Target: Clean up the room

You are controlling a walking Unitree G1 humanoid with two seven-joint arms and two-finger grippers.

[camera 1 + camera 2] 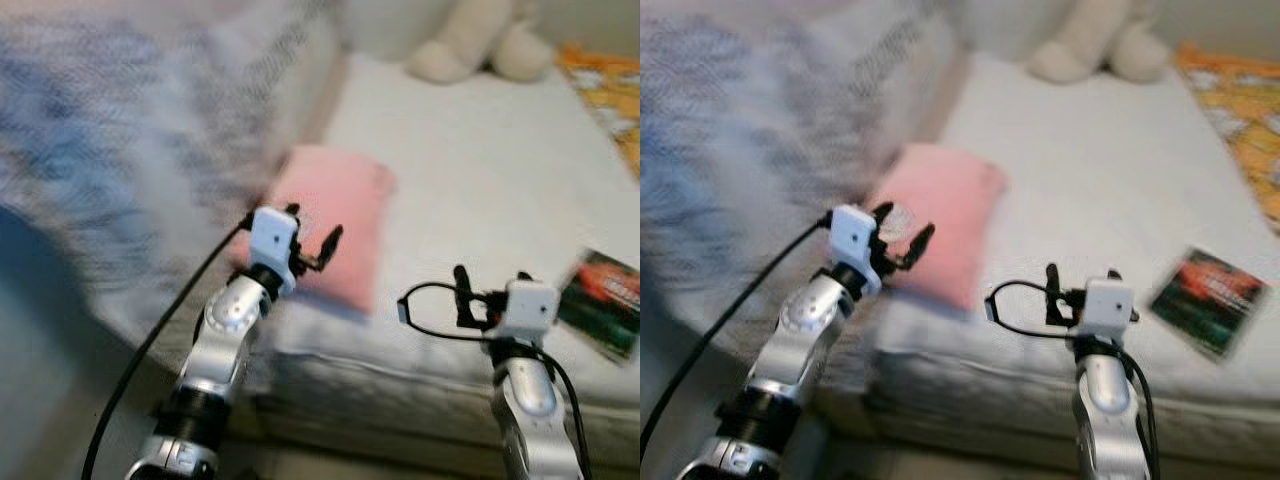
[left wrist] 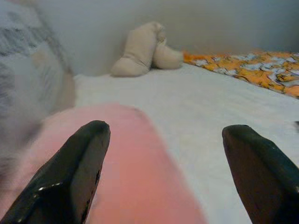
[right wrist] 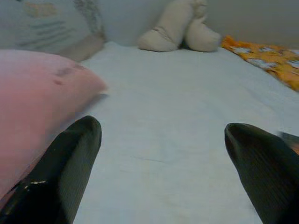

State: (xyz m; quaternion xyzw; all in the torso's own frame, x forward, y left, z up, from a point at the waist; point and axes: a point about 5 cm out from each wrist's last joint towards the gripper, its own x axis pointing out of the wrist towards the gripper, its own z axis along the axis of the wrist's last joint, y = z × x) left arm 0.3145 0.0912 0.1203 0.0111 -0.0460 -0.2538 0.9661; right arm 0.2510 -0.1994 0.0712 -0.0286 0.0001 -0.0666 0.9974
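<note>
Pillow grab at risk from blur and a loose reach

Grippers first, being nearest: the left gripper [image 1: 318, 250] hangs just over the near end of the soft pink rectangular pillow [image 1: 335, 220], its two black fingers spread wide with nothing between them. The right gripper [image 1: 490, 290] is likewise spread and empty, poised above bare sheet near the front edge of the bed with its pale grey-white sheet [image 1: 470, 160]. A black cable loops out beside this wrist.

Just right of that gripper lies a flat dark green and red printed booklet or packet [image 1: 605, 300], near the bed's edge. Its print is too blurred to read.

Judging from the pose, the pillow is not in hand. It lies on the left side of the bed, against a blurred blue-grey patterned blanket or cushion [image 1: 120, 120].

Risks, as I judge them:
- The head views are smeared, so the robot seems to be moving; closing now could pinch only a fold of fabric or miss.
- A pillow gripped at one corner will sag and may slip free or drag the sheet.
- The right wrist's cable loop could snag on the bedding.
- The booklet sits close enough to the edge to be knocked to the floor.

Farther off, a cream plush toy [image 1: 480, 40] rests at the head of the bed beside an orange patterned cloth [image 1: 605, 85], both well apart from either gripper.
</note>
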